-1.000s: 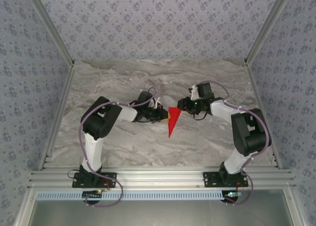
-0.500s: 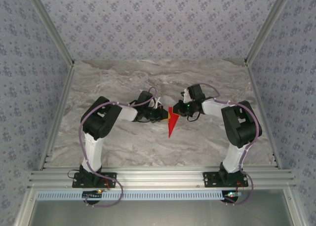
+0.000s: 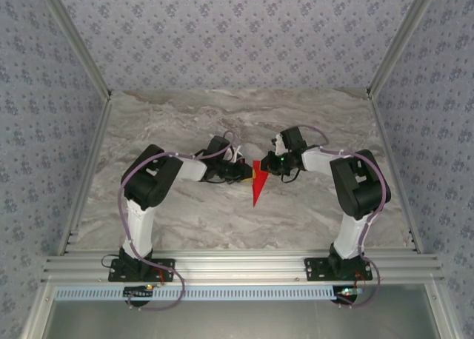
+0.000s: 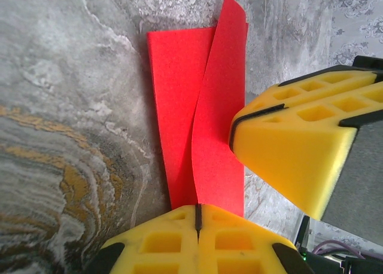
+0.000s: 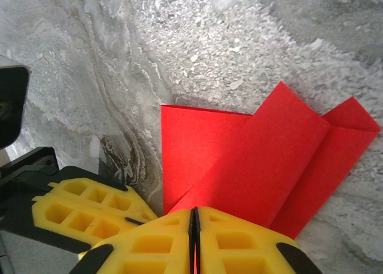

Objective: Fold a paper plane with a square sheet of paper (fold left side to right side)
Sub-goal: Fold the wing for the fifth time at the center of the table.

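1. The red paper plane (image 3: 258, 185) (image 4: 179, 106) (image 5: 251, 160) lies mid-table (image 3: 185, 117), its sharp point toward the near edge.
2. The left tool (image 3: 247, 174) (image 4: 197, 226) has its yellow pads pressed together, pinching a lifted flap of the paper plane.
3. The right tool (image 3: 269, 166) (image 5: 192, 226) is likewise clamped on the paper plane's opposite edge, just beside the left tool.

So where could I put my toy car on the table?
The table is bare along the back wall, and in front between the left arm and right arm. The middle is crowded: both sets of jaws meet at the paper plane.
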Available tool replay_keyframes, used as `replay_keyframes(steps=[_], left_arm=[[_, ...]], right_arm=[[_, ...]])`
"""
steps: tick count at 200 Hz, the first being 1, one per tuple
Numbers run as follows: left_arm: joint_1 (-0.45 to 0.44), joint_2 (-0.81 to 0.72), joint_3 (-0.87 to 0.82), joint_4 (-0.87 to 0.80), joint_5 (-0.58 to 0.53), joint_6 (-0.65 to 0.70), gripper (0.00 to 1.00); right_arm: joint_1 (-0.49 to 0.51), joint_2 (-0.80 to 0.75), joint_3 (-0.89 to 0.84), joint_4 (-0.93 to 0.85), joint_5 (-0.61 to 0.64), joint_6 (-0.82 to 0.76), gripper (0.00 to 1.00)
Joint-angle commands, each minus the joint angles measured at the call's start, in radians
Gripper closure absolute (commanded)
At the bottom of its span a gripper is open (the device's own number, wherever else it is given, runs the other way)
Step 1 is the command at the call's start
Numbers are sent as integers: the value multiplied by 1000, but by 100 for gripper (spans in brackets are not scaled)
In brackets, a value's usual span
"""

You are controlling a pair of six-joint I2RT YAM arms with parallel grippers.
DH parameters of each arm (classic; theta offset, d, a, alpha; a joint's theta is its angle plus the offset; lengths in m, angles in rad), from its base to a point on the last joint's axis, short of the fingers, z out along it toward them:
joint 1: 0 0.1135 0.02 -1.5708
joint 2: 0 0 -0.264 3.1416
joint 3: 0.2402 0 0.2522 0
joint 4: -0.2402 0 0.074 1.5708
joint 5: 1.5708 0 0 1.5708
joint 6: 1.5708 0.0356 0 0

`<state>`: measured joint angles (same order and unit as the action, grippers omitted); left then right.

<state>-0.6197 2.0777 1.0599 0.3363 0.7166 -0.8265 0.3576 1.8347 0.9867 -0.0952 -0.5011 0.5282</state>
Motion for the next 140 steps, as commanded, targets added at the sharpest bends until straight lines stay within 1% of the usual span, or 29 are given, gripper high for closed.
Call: replay_keyframes(steps=[1,140], left_arm=[[9,28,0,-77,-95,34,100],[11,44,9,-62,-74,22,100]], right_arm=[[-8,20,10,-26,27,-26,91],[-9,49,-19,-99,86,-39,92]])
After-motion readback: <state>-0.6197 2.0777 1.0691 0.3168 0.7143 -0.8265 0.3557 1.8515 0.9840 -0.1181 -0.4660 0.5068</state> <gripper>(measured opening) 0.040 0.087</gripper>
